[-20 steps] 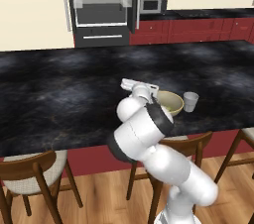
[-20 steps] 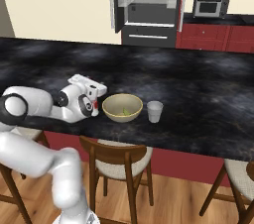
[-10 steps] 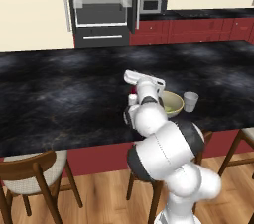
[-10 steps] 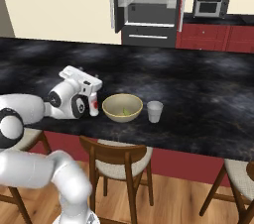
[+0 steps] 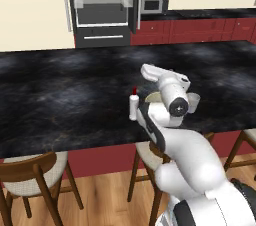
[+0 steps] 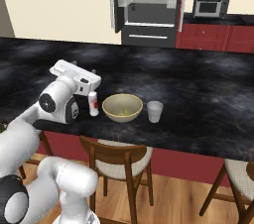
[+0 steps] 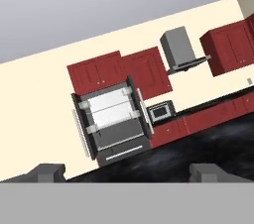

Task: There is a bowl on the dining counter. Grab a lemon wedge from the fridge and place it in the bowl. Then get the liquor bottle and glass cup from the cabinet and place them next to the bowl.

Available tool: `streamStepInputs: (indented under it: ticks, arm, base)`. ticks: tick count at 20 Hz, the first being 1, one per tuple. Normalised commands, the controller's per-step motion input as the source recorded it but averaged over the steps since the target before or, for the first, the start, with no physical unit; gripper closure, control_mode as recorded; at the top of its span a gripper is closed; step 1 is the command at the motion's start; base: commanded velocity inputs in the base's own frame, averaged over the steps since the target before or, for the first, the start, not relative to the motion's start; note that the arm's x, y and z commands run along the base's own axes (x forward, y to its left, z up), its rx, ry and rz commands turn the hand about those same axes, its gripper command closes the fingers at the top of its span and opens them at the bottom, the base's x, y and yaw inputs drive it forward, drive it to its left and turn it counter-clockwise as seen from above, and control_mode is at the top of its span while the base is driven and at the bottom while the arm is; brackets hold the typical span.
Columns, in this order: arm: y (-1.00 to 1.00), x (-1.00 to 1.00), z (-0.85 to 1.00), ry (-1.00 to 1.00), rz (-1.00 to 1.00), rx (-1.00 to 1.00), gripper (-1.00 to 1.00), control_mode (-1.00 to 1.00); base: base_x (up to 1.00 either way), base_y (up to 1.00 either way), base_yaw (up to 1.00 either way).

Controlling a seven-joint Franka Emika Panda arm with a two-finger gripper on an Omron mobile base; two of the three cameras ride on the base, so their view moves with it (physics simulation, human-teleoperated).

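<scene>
The bowl sits near the bench's front edge with the lemon wedge already inside. The glass cup stands just beside it on one side, the liquor bottle just beside it on the other. The hand, wide open and empty, hovers near the bottle. Judging by this, little remains. The fridge stands open.

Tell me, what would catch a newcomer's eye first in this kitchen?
The big white robot arm bending over the dark marbled dining counter. Beside it stand a small liquor bottle, a tan bowl and a glass cup in a row. Behind, the fridge stands open.
</scene>
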Motion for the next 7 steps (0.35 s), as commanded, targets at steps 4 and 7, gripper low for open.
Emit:
streamStepInputs:
  ticks: [4,7]
  arm:
    - [-0.29,-0.91,0.99,0.16,-0.19,0.13,-1.00,-1.00]
    - [-0.35,-0.84,0.88,0.31,-0.27,0.10,-1.00,-1.00]
  base:
    - [0.00,0.00,0.00]
    - [0.00,0.00,0.00]
